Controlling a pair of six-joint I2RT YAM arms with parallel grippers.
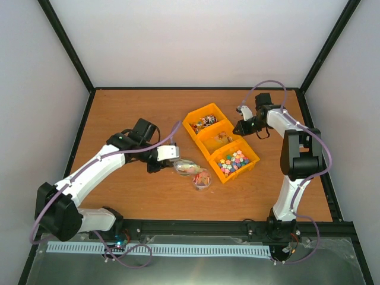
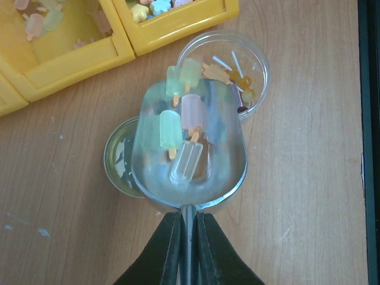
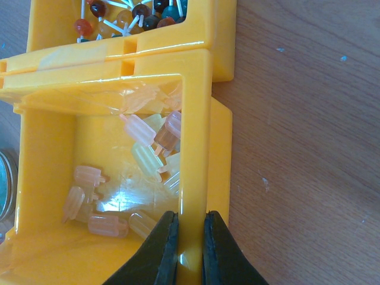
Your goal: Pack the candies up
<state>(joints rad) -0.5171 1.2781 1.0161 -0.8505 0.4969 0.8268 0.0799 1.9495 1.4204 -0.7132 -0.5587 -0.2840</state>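
— What has the left gripper (image 2: 188,221) got?
— A metal scoop (image 2: 228,172). Both fingers (image 2: 159,252) are squeezed shut on its thin handle, and the bowl sits straight ahead of the fingertips.
— And the candies (image 2: 170,130)?
— Several lie in that bowl. They are small ice-lolly shapes on sticks, green, pink and clear. Two green ones sit at the far lip, the point furthest from the fingers.
— What lies past the lip?
— A clear round cup (image 2: 261,56), ahead and a little right of the fingers, with a few orange pieces inside. The scoop's lip overlaps its near rim.
— Anything under the scoop?
— Probably a round lid (image 2: 119,157), poking out on the left of the bowl and flat on the wooden table (image 2: 309,178). The scoop hides most of it.
— The right gripper (image 3: 190,221)?
— Its fingers (image 3: 161,249) pinch the side wall of a yellow bin (image 3: 196,119), one inside and one outside, with the gap no wider than the wall.
— What's in it?
— More of the same candies, pale pink and yellow, ahead and left of the inner finger. Further from the fingertips, a second bin (image 3: 178,41) touches the first and holds round lollipops (image 3: 98,9).
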